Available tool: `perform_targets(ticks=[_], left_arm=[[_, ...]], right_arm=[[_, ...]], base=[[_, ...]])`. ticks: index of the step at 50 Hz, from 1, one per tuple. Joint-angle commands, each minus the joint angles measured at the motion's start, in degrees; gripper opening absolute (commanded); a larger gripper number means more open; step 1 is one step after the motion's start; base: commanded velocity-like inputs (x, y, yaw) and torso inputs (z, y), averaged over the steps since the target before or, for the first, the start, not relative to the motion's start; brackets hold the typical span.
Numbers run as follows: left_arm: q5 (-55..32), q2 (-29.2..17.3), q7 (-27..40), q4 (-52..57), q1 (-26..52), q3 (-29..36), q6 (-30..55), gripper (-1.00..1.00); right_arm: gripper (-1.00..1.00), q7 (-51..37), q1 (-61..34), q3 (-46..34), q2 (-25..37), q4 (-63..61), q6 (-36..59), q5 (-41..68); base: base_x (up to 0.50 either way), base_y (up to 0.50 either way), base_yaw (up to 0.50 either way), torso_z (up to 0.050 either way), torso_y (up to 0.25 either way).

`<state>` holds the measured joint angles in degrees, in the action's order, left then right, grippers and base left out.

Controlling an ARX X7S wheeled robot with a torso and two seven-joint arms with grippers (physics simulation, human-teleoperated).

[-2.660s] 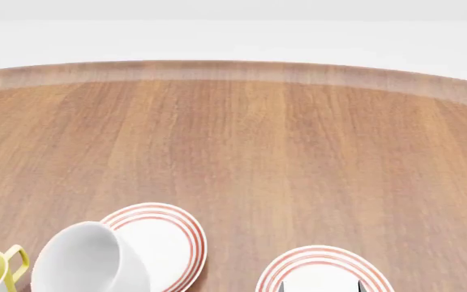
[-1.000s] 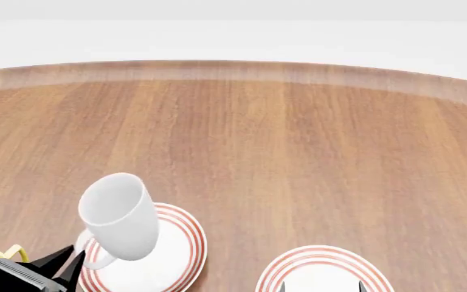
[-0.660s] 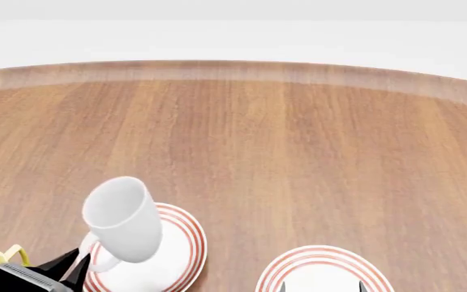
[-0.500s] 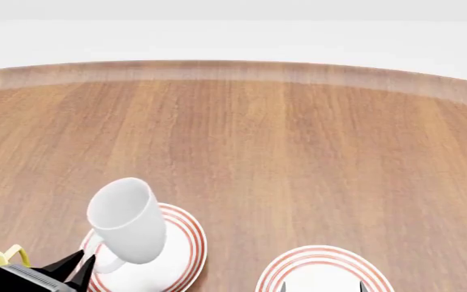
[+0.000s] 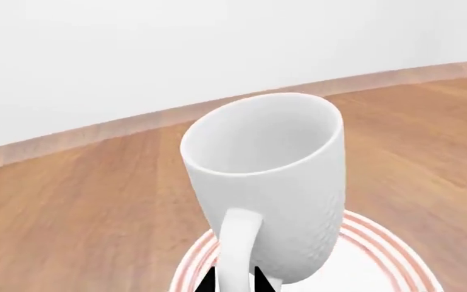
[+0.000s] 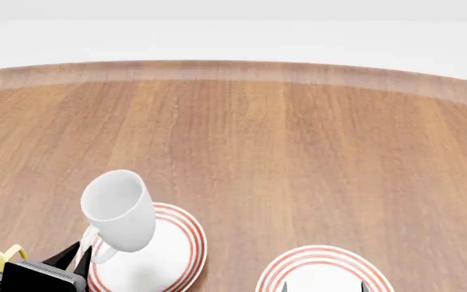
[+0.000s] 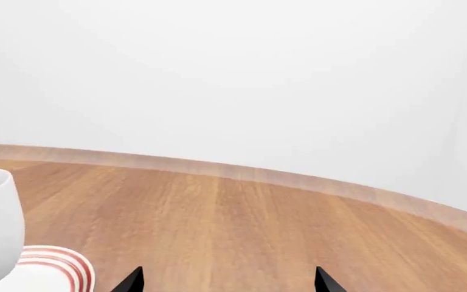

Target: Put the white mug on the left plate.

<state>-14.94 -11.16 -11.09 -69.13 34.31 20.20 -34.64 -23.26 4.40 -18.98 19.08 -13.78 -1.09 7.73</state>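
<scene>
Left end effector (image 6: 82, 254): matte black, with slim pointed fingertips (image 5: 258, 281) tapering to sharp wedges; behind them a blocky black housing edged by a pale grey ribbed strip along its top. Right end effector (image 7: 228, 281): same matte black, only two triangular fingertips (image 7: 129, 281) visible, plain and unmarked. No cables, screws or markings discernible.

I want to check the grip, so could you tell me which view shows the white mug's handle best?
The left wrist view: the white mug faces it handle-first, left gripper pinching the loop. The head view shows the handle partly hidden; the right wrist view shows only the mug's side.
</scene>
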Motion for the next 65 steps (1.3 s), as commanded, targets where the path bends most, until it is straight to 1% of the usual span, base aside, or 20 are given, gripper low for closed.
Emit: perform_targets(ticks=[1, 9, 14, 23, 26, 33, 55, 56, 57, 65], left_arm=[[3.2, 1.7, 5.8, -5.5, 2.6, 0.1, -4.4, -1.00], [4.9, 2.3, 6.4, -5.7, 2.4, -0.5, -4.5, -1.00], [7.1, 2.5, 8.3, -5.7, 2.0, -0.2, -5.0, -1.00], [8.7, 2.9, 8.2, -5.8, 1.8, -1.3, -4.5, -1.00], [10.5, 2.8, 10.0, -5.8, 1.8, -1.1, -4.1, -1.00], [12.2, 2.8, 10.9, -5.8, 1.7, -1.7, -3.1, -1.00], [14.4, 3.2, 12.5, -5.8, 1.5, -2.9, -1.6, -1.00], [14.5, 3.2, 13.7, -5.8, 1.6, -3.1, -1.6, -1.00], [14.5, 3.2, 13.7, -5.8, 1.6, -3.2, -1.7, 1.00], [14.7, 3.0, 14.1, -5.8, 1.7, -3.2, -2.0, 1.00]], right_arm=[[1.00, -0.1, 0.0, -0.1, 0.2, 0.1, -0.1, 0.2], [1.00, -0.4, 0.1, -0.2, 0.3, -0.1, 0.0, 0.1], [1.00, -0.6, 0.2, -0.2, 0.4, -0.5, 0.1, 0.2], [1.00, -0.6, 0.0, -0.3, 0.5, -0.1, -0.1, 0.3], [1.00, -0.7, 0.1, -0.3, 0.5, -0.4, 0.1, 0.3], [1.00, -0.8, 0.1, -0.4, 0.6, -0.4, -0.1, 0.4], [1.00, -1.1, 0.1, -0.5, 0.9, -0.3, -0.4, 0.6], [1.00, -1.1, 0.1, -0.6, 0.9, -0.2, -0.4, 0.5], [1.00, -1.1, 0.1, -0.6, 0.9, -0.3, -0.4, 0.6], [1.00, -1.3, 0.1, -0.8, 0.9, -0.5, -0.2, 0.5]], base=[[0.00, 0.00, 0.00, 0.000, 0.000], [0.00, 0.00, 0.00, 0.000, 0.000], [0.00, 0.00, 0.00, 0.000, 0.000], [0.00, 0.00, 0.00, 0.000, 0.001], [0.00, 0.00, 0.00, 0.000, 0.000], [0.00, 0.00, 0.00, 0.000, 0.000], [0.00, 0.00, 0.00, 0.000, 0.000], [0.00, 0.00, 0.00, 0.000, 0.000], [0.00, 0.00, 0.00, 0.000, 0.000], [0.00, 0.00, 0.00, 0.000, 0.000]])
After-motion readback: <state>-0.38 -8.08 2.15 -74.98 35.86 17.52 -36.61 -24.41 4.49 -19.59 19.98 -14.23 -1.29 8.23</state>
